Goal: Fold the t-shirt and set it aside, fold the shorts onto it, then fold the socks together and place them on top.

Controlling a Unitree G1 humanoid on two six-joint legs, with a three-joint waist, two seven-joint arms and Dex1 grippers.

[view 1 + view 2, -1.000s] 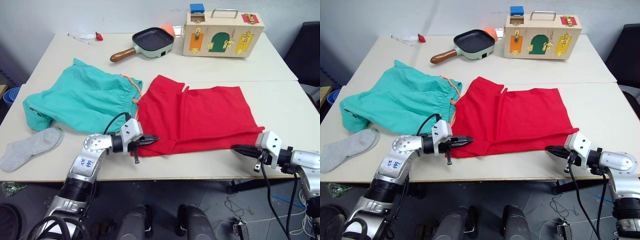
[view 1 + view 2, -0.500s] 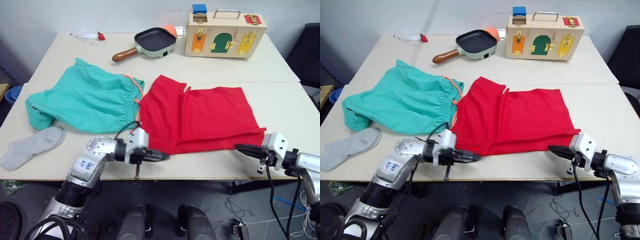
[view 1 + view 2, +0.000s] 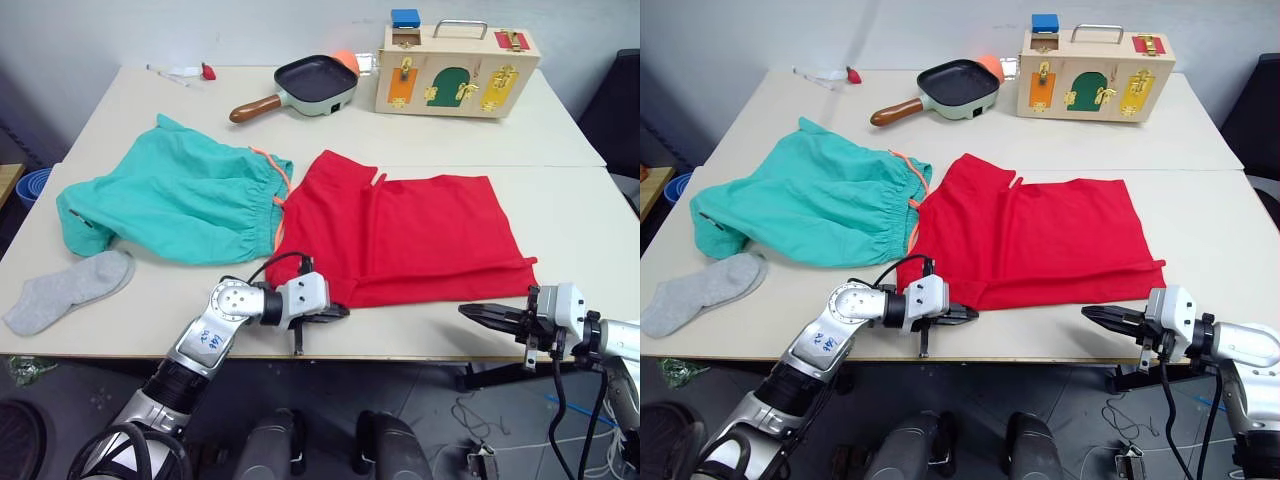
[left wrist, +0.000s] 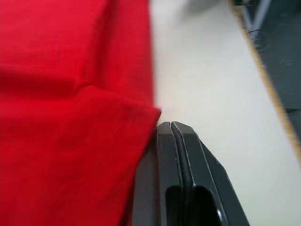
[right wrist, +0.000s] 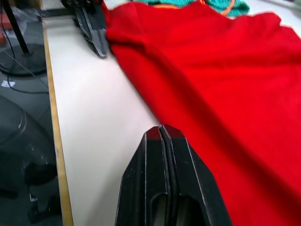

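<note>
Now left gripper [image 3: 338,311], fingers together, has slid along the t-shirt [image 3: 410,237] near hem toward its middle; right gripper [image 3: 478,313], also pressed together, has pulled off the hem corner; t-shirt already folded in half lengthwise.

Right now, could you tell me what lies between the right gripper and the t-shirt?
Bare tabletop: the right wrist view shows the right gripper separated from the t-shirt by it.

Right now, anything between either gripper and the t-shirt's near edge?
Nothing visible. The left gripper sits at the t-shirt's near-left corner; only bare table separates the right gripper from the hem. Both jaws are shut.
</note>
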